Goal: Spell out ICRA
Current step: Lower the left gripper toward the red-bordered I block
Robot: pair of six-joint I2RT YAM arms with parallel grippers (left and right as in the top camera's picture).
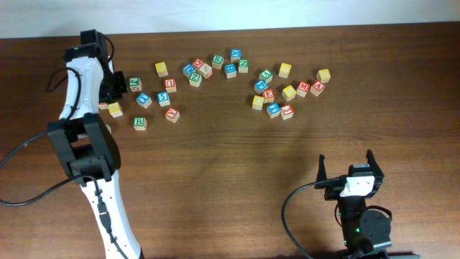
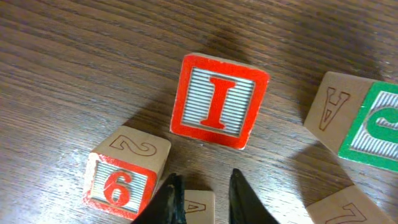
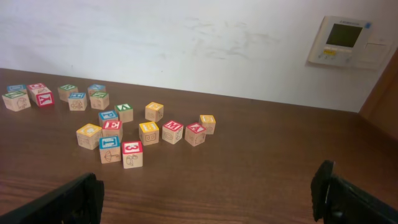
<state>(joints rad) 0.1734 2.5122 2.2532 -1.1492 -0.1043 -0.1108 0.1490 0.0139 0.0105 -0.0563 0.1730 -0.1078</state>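
Table: brown wood [image 1: 215, 165], cubes spread along its far side.
I cube [image 2: 217, 102]: one, red I facing up, stem leaning a bit right, just past my left fingers.
Other cubes nearby: I count four.
Left gripper [image 2: 205, 177]: arm stretched far, pointing down, jaws slightly apart, empty.
Right gripper [image 3: 205, 196]: arm tucked near me, jaws wide apart.

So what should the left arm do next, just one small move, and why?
Probably open the left gripper wider. The red I cube lies free just ahead of it, first letter of ICRA, but the fingers look too close together to straddle it.
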